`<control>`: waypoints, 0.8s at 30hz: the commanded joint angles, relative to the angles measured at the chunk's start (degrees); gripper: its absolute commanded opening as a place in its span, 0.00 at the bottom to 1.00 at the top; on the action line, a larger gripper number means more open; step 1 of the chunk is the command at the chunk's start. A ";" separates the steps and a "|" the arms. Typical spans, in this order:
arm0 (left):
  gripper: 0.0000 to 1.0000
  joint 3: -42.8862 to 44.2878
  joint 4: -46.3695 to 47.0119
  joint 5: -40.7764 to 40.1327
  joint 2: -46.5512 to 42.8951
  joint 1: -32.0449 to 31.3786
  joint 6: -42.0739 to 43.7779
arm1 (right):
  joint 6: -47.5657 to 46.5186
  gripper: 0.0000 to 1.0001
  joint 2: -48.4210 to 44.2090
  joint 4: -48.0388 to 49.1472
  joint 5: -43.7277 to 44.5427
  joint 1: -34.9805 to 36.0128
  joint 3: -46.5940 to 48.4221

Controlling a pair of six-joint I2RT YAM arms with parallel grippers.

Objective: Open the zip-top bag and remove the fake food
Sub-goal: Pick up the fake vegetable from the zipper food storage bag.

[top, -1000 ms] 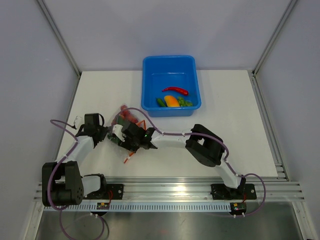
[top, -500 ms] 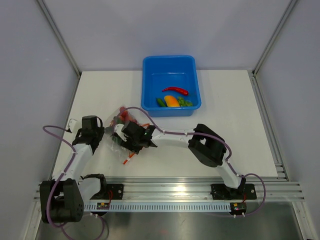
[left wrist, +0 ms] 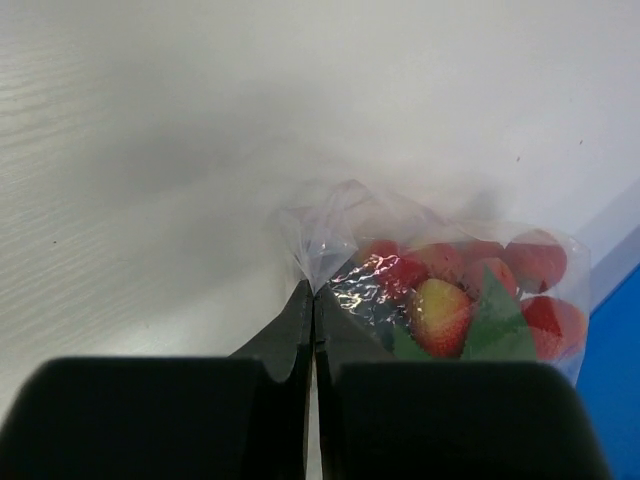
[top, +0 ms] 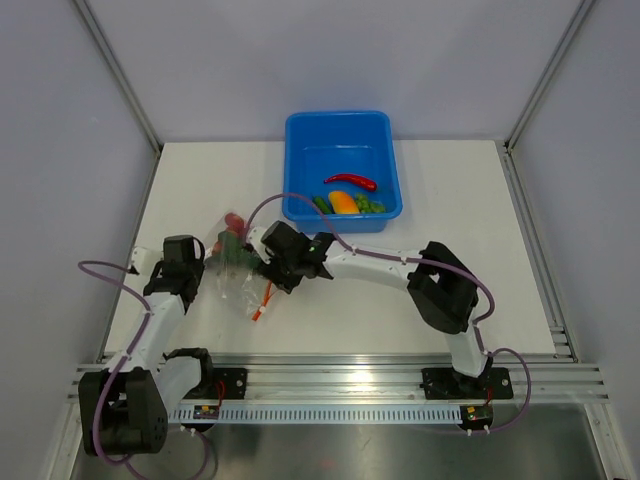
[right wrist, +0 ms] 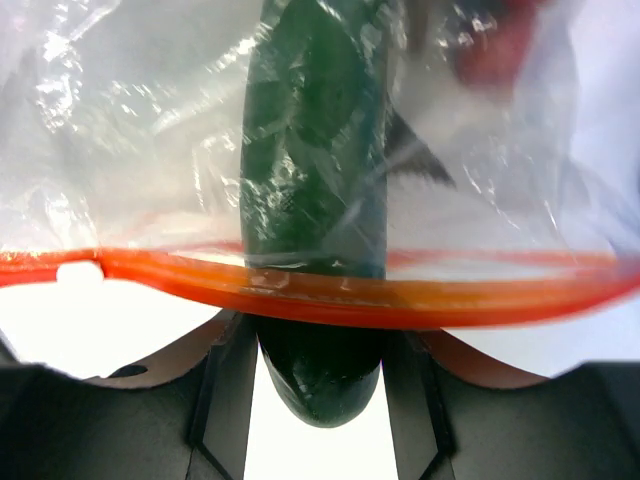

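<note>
One zip-top bag (top: 238,280) lay on the table (top: 480,230) between two arms. The left gripper (left wrist: 312,300), reaching forward low, pinched its corner tight; the right gripper (right wrist: 318,372), stretched across leftward, clasped one green vegetable (right wrist: 315,200) poking from the bag's mouth. One blue tub (top: 296,150) held one chili (top: 351,181) and one pepper (top: 343,202)

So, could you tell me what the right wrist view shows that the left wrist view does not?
Only the right wrist: the orange-red zip strip, with a green vegetable poking out past it, held by the right gripper. Only the left wrist: the left gripper shut on a plastic corner, and red strawberries inside. Both: the clear zip-top bag.
</note>
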 commanded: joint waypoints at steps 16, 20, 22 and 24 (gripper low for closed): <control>0.00 -1.68 -5.04 -10.63 -6.63 0.00 -9.14 | 10.80 0.36 -13.70 8.55 -15.59 -11.50 -8.63; 0.00 -2.56 -5.04 -12.13 -9.00 -0.09 -9.67 | 12.73 0.36 -9.93 8.58 -14.26 -11.68 -3.73; 0.00 -2.65 -4.95 -12.39 -9.35 -0.09 -9.67 | 13.87 0.36 -8.43 7.09 -14.52 -11.77 -1.44; 0.00 -2.65 -4.69 -12.39 -9.09 0.00 -9.67 | 14.23 0.36 -7.63 5.69 -15.14 -11.77 0.50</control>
